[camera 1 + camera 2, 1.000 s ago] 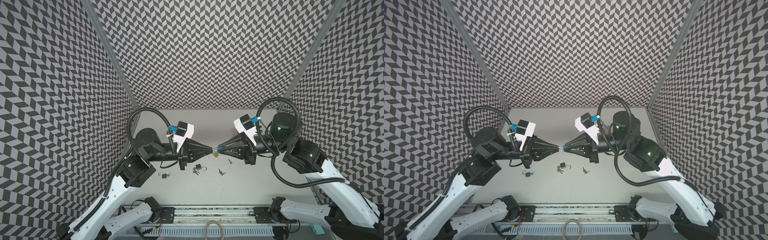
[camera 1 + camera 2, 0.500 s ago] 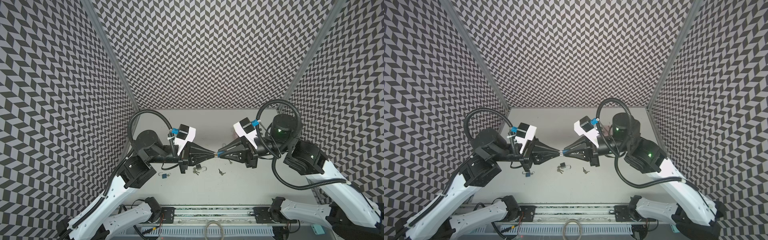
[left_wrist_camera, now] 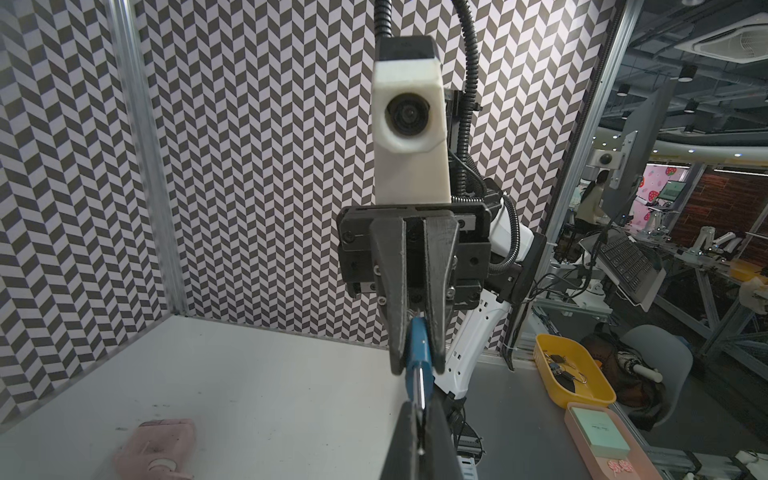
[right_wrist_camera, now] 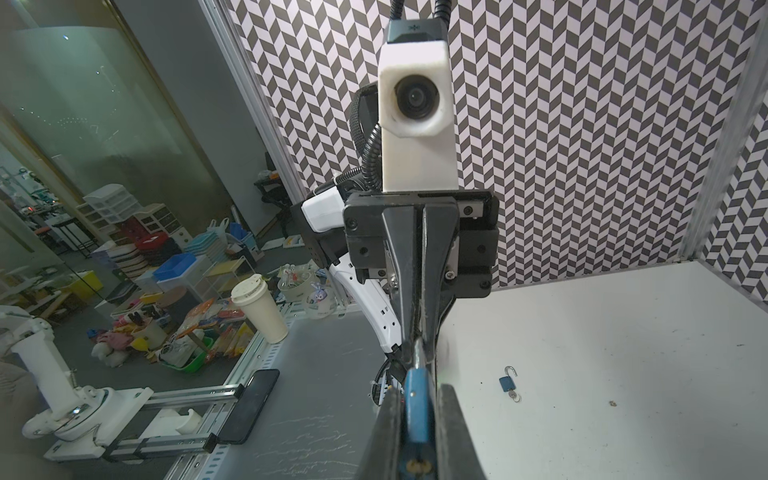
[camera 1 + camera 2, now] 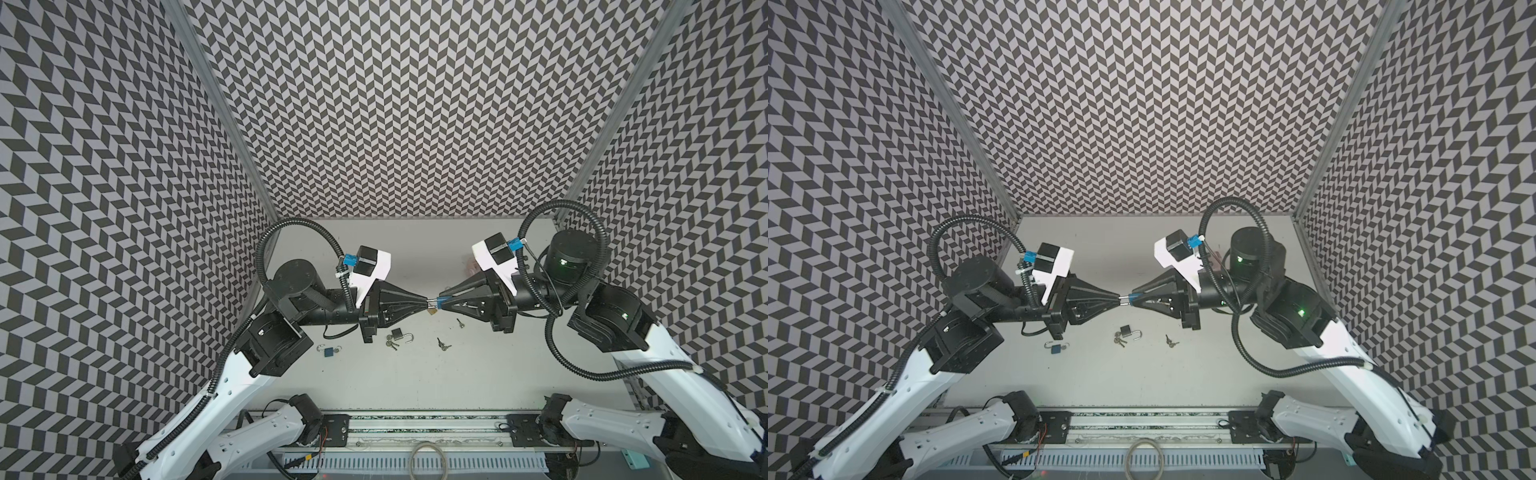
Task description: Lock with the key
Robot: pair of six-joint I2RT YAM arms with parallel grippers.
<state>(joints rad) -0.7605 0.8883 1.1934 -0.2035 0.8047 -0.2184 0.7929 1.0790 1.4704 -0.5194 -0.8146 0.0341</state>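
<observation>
Two robot claws meet tip to tip in mid-air above a grey table [image 5: 415,374]. The right claw [image 5: 441,302] is clamped on a small blue padlock [image 3: 417,349], its body flat between the fingers. A thin silver metal part [image 3: 420,388] runs from the padlock straight into the left claw [image 5: 427,300], which is pressed tight on it. It is the shackle. Below the tips lies a dark open padlock [image 5: 399,334] with keys, and a second blue padlock [image 5: 330,352] lies under the left claw.
</observation>
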